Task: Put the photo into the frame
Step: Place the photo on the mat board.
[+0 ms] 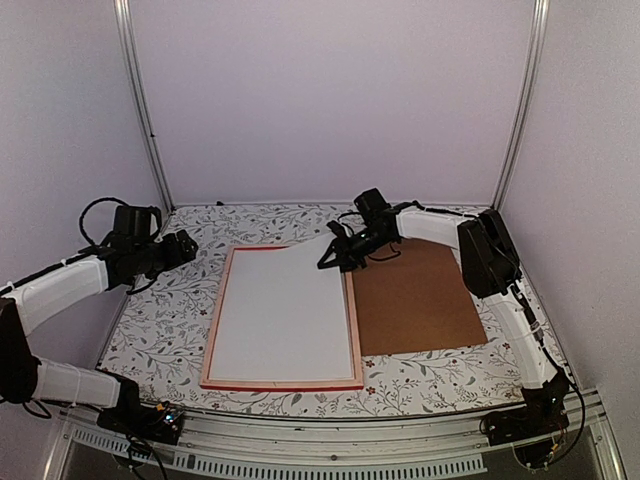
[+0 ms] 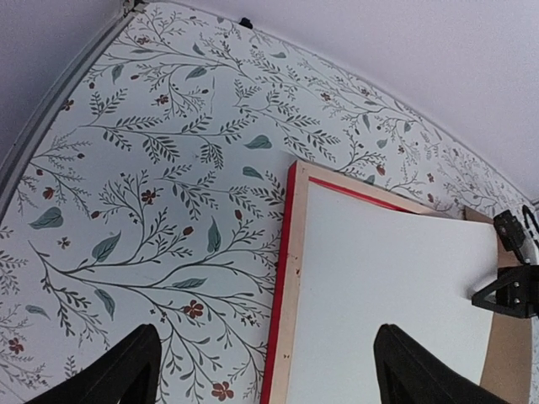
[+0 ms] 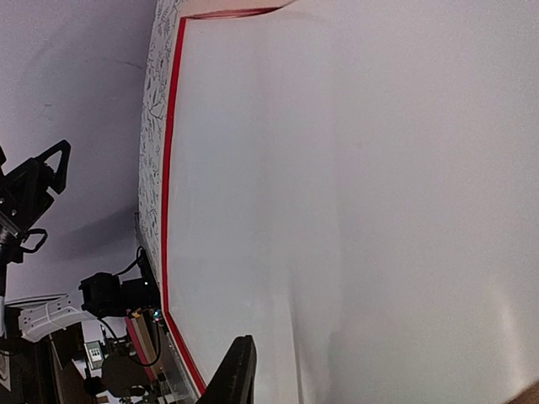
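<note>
The frame (image 1: 217,320) lies flat on the table with its pale wood back up and its red edge showing; it also shows in the left wrist view (image 2: 291,269). A large white sheet, the photo (image 1: 285,315) with its blank side up, lies inside the frame, and no print shows. Its far right corner is lifted and curved. My right gripper (image 1: 336,256) is slightly open at that corner. In the right wrist view one finger (image 3: 237,374) lies over the sheet (image 3: 379,168) and the other is hidden. My left gripper (image 2: 269,379) is open and empty above the table, left of the frame's far left corner.
A plain brown backing board (image 1: 415,300) lies flat on the floral table (image 1: 165,320) just right of the frame, under my right arm. White walls and metal posts close in the back and sides.
</note>
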You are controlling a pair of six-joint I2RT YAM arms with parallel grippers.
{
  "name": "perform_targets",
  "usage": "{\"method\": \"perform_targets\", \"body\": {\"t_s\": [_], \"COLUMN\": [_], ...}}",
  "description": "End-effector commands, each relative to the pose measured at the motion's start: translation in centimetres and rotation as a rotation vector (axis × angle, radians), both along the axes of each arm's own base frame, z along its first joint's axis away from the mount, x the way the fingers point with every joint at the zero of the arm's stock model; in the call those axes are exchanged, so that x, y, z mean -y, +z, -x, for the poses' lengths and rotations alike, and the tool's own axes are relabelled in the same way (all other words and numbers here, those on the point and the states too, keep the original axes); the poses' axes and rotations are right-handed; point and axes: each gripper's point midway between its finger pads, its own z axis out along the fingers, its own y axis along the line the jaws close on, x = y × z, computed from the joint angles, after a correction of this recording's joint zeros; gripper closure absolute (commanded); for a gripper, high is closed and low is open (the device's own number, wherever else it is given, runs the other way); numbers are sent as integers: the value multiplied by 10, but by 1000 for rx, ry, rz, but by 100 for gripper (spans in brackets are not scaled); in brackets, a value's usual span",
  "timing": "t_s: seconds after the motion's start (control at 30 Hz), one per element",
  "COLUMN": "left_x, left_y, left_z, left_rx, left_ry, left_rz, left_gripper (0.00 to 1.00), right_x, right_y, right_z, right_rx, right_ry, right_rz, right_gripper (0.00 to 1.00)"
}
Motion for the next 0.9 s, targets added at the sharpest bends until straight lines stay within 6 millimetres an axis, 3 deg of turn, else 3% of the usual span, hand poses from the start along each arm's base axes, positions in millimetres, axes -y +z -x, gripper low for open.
{"method": "perform_targets", "body": {"t_s": [0.0,0.23,0.63,0.87], "left_x": [6,6,8,19], "left_y": [-6,-6,-8,-14], "left_z": [0,1,3,6], "left_rx": [-5,-3,-2,0], "left_ry": [-22,-26,-39,-93], "left_rz": [-5,-6,-8,24], "left_gripper": [10,10,10,9], "right_x": [-3,1,10,25], "right_y": [-5,3,14,25], "right_z": [-1,-6,-12,-23], "right_rx": [17,66,130,221], "right_ry": [5,-11,-41,-86], "right_rz": [15,44,110,198], "right_gripper": [72,54,41,36]}}
